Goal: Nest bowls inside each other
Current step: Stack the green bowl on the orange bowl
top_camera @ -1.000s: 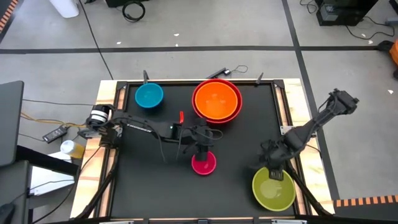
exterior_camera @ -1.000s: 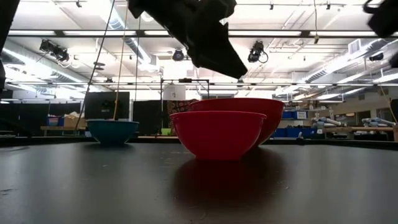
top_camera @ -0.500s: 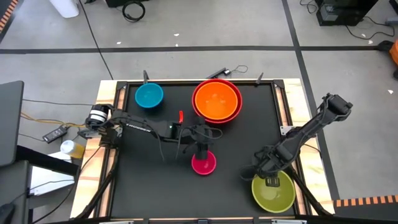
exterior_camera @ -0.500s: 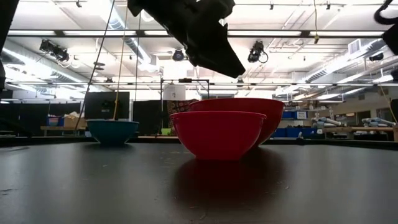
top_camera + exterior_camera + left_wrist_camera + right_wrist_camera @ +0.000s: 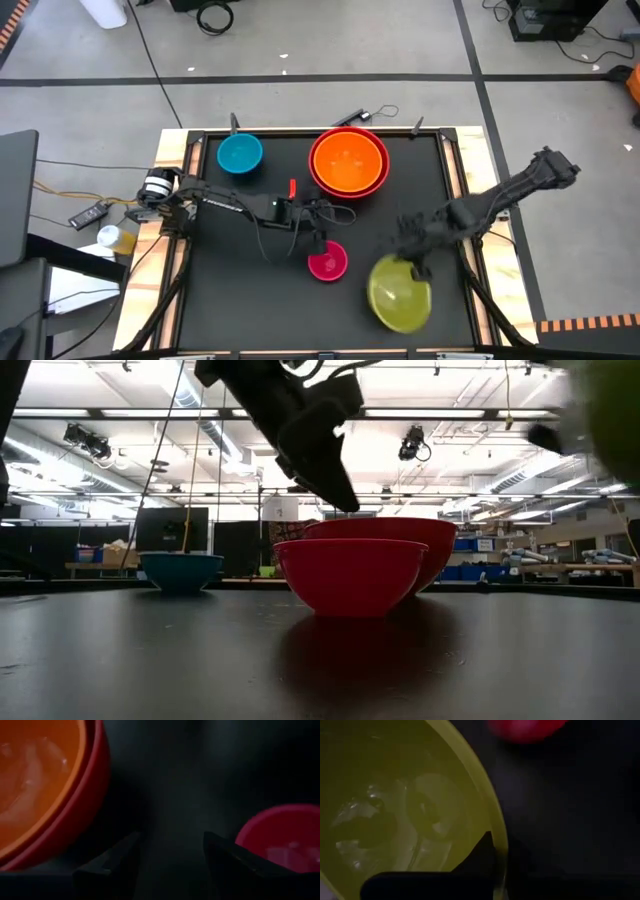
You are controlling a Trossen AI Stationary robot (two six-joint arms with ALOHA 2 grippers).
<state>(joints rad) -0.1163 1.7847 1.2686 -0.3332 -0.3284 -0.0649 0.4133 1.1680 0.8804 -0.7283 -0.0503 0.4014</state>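
The orange bowl (image 5: 348, 160) sits nested in the red bowl (image 5: 380, 182) at the far middle of the table. The blue bowl (image 5: 240, 154) stands at the far left and the magenta-pink bowl (image 5: 327, 262) in the middle. My right gripper (image 5: 416, 266) is shut on the yellow-green bowl (image 5: 400, 294), right of the pink one; the low view shows that bowl (image 5: 605, 410) as a blur high up. My left gripper (image 5: 321, 234) hangs open above the pink bowl's far side (image 5: 280, 840), touching nothing. My right gripper holds the yellow-green bowl by its rim (image 5: 499, 851) on the bowl's far right side. One finger (image 5: 481, 856) lies inside the bowl; the other is hidden behind the wall. The fingers slant down from the table's right. The bowl is lifted clear of the table and looks tilted.
The black mat has bare room at the near left and between the blue and pink bowls. A raised frame (image 5: 455, 190) runs round the mat. Cables and a small red part (image 5: 292, 187) lie along my left arm.
My right gripper has shut on the yellow-green bowl's rim and swung toward the table's left, rolling as it went. The bowl has left its near-right spot, lifted clear, and now hangs closer to the pink bowl. My left gripper has tipped at the wrist and stays open.
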